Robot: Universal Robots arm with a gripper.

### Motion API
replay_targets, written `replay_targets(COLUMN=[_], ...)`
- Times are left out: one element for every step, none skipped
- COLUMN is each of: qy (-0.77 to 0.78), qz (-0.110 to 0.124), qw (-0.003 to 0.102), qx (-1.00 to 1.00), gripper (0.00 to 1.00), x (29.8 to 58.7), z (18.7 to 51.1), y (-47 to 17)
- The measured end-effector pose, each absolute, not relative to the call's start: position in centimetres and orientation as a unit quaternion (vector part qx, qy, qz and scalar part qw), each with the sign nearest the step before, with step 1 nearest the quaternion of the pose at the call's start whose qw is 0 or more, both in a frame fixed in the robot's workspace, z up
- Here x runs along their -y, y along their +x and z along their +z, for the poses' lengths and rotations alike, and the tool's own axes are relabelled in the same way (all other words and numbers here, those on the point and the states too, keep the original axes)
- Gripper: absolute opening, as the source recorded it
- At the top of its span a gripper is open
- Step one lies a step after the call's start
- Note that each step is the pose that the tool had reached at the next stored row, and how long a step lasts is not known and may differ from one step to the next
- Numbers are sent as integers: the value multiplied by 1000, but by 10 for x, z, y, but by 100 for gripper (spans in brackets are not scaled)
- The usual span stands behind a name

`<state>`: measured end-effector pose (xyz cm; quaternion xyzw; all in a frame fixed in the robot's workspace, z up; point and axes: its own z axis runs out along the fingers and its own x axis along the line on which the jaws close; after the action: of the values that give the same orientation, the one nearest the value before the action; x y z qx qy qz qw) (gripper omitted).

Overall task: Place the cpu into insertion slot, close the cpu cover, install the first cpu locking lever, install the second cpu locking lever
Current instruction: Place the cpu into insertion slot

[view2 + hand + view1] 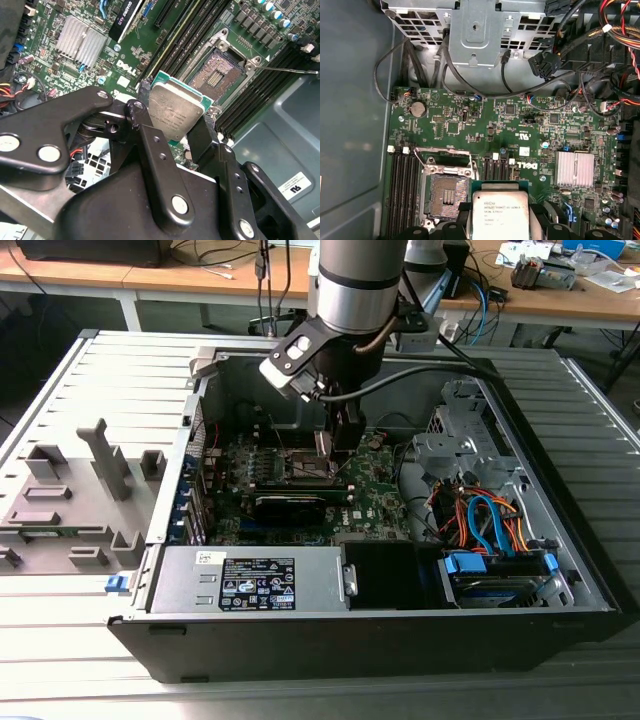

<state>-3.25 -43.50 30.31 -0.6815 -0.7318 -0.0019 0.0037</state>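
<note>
Silvery-beige metal face of the cpu, pinched by two opposite edges in the part-open gripper and held above the green motherboard. The insertion slot lies just beside the chip, its dark contact field uncovered. The cpu cover appears raised at one edge of the socket, and a thin lever rod juts clear. In the exterior view the robot arm stands over the board's middle, with the power supply at 6 o'clock and the cable bundle at 4 o'clock. Judged good practice for this step: bring the chip squarely over the socket, match its edges to the grey rim, keep it flat, and lower it straight without sliding, since the contacts look fine and easily bent.
</note>
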Motion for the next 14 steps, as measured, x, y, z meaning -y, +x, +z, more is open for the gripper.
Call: replay_targets(qy=[-682,-682,-682,-682,-682,-682,-682,-682,-682,-682,-682,-682,-682,-682], qz=[-2,-2,-2,-2,-2,-2,-2,-2,-2,-2,-2,-2,-2,-2], qw=[4,4,4,4,4,4,4,4,4,4,4,4,4,4], qx=[732,732,732,732,732,732,732,732,732,732,732,732,732,732], gripper=[55,55,55,55,55,55,55,55,55,55,55,55,55,55], x=[435,435,435,435,435,435,435,435,435,435,435,435,435,435], z=[303,303,302,302,302,302,301,301,300,300,299,299,299,298], y=[-33,-33,-33,-33,-33,-33,-33,-32,-33,-33,-33,-33,-33,-33])
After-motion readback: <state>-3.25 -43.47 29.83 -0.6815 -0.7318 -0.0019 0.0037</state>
